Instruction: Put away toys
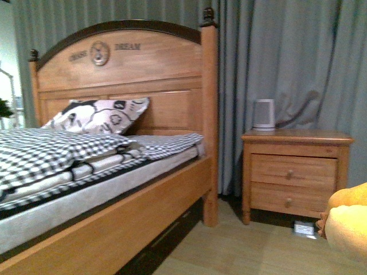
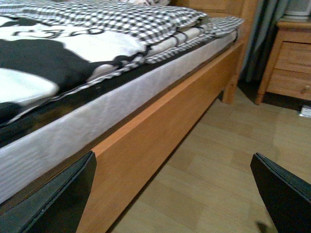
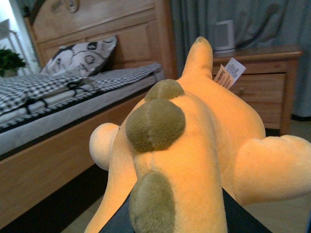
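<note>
An orange-yellow plush animal (image 3: 194, 141) with olive-brown spots and a white tag fills the right wrist view. My right gripper (image 3: 177, 218) is shut on its body, the dark fingers showing on either side of it. In the front view part of the plush animal (image 1: 350, 220) shows at the right edge, above the floor beside the nightstand. My left gripper (image 2: 175, 194) is open with nothing between its black fingers (image 2: 63, 199). It hangs low over the wooden floor, next to the bed's side rail.
A wooden bed (image 1: 143, 200) with a checked quilt and a black-and-white pillow (image 1: 97, 116) takes up the left. A wooden nightstand (image 1: 295, 172) with two drawers stands right of it, a white device (image 1: 264, 114) on top. Grey curtains hang behind. A small white item (image 1: 304, 227) lies on the floor.
</note>
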Motion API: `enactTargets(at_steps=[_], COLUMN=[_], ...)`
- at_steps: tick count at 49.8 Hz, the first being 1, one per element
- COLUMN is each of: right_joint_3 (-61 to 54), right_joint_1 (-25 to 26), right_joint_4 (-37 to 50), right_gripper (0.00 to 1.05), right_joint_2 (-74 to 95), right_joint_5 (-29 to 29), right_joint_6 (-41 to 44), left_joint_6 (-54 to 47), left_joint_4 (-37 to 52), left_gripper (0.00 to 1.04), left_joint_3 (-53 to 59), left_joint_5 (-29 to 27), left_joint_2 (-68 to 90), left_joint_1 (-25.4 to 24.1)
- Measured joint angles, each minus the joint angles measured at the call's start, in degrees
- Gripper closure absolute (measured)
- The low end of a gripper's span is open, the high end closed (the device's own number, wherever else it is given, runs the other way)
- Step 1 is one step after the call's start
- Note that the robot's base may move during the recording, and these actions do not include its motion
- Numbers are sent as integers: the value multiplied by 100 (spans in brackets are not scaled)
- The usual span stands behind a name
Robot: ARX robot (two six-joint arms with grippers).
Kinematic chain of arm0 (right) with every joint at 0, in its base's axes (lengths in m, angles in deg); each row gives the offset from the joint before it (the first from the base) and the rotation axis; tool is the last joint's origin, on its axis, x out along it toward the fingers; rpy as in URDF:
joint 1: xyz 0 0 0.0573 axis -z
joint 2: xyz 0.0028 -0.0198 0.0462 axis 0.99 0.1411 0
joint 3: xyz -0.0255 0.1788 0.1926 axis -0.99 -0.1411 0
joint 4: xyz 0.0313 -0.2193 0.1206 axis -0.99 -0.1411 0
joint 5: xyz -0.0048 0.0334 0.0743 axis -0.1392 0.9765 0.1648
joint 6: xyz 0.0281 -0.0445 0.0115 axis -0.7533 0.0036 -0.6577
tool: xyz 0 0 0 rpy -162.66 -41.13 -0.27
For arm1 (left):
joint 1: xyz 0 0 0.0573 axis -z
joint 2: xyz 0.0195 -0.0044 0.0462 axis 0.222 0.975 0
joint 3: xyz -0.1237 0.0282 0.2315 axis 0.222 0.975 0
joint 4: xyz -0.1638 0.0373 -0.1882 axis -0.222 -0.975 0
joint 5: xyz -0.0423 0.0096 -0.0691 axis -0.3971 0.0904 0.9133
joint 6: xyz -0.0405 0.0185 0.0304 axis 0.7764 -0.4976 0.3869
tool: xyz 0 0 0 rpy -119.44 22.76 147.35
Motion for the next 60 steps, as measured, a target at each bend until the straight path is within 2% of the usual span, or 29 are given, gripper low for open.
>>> enactTargets(at_steps=[60], right_joint_3=[0], right_joint_1=[4], right_joint_4=[2], right_gripper=[85], right_joint_2=[-9], right_joint_5=[7], right_joint_6=[2], left_joint_6=[-2], left_joint_4=[0], left_gripper=[6], left_joint_3=[0], left_joint_5=[0], left_joint_2=[-2], left_joint_1=[2])
